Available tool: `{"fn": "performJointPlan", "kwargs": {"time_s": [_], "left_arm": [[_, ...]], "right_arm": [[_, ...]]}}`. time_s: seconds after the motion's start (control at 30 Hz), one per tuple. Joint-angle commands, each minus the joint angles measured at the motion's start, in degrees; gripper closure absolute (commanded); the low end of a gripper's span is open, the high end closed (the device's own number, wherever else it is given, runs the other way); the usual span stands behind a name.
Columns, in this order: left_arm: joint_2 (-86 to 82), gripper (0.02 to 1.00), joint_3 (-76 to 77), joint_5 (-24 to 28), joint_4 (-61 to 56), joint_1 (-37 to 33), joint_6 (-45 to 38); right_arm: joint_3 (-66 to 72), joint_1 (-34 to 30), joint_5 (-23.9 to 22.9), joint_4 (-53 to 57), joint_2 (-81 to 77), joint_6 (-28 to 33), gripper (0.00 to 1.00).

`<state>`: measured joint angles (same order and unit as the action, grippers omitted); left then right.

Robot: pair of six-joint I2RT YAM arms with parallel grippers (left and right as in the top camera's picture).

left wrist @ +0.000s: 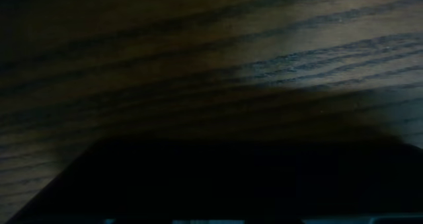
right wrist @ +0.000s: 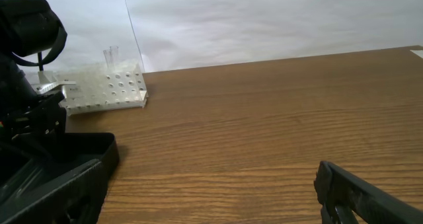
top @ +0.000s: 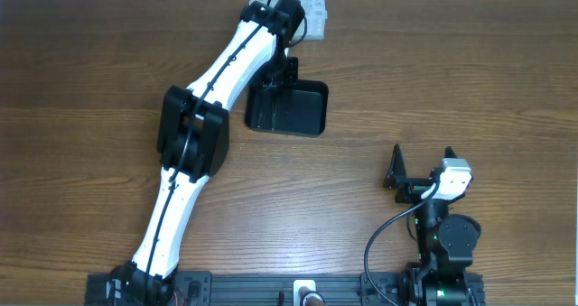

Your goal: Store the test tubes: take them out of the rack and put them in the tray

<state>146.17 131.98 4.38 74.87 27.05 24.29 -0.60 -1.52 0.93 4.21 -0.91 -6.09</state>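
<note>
- Left arm (top: 194, 134) – stretched from the near left edge of the table (top: 470, 62) up to the far middle.
- Left gripper (top: 275, 73) – down low at the tray's far left corner, just near of the rack; partly open and opening; cannot tell whether anything is held – too dark in the left wrist view.
- Tray (top: 307, 116) – black, shallow, at the far middle of the table, just near of the rack and apart from it; contents hard to make out.
- Rack (top: 316, 15) – clear, dotted with holes, at the table's far edge, its left end behind the left wrist.
- Tube (right wrist: 111, 55) – clear, upright in the rack's far row, towards the right end as seen from the right wrist.
- Right gripper (top: 422, 153) – near right, well apart from tray and rack, pointing to the far side; fingers (right wrist: 357, 194) spread wide, nothing between them.
</note>
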Motion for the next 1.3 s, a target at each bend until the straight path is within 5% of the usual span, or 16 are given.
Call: {"fn": "performJointPlan", "kwargs": {"time_s": [0.03,0.87,0.93,1.03,1.3], "left_arm": [[-4.5,0.678,2.0,0.5,-0.1,0.3,0.2],[-34.7,0.426,-3.3,-11.6,-1.4,0.4,0.2],[-38.4,0.354,-7.4,-12.5,-3.1,0.4,0.2],[-45.8,0.02,-16.9,-13.1,-7.5,0.4,0.2],[-67.9,0.02,-45.2,-16.7,-20.7,0.4,0.2]], "right_arm": [[0.3,-0.3,-0.5,0.2,0.6,-0.5,0.009],[0.3,-0.3,-0.5,0.2,0.6,-0.5,0.007],[0.3,-0.3,-0.5,0.2,0.6,-0.5,0.007],[0.3,-0.3,-0.5,0.2,0.6,-0.5,0.007],[0.3,-0.3,-0.5,0.2,0.6,-0.5,0.007]]}}
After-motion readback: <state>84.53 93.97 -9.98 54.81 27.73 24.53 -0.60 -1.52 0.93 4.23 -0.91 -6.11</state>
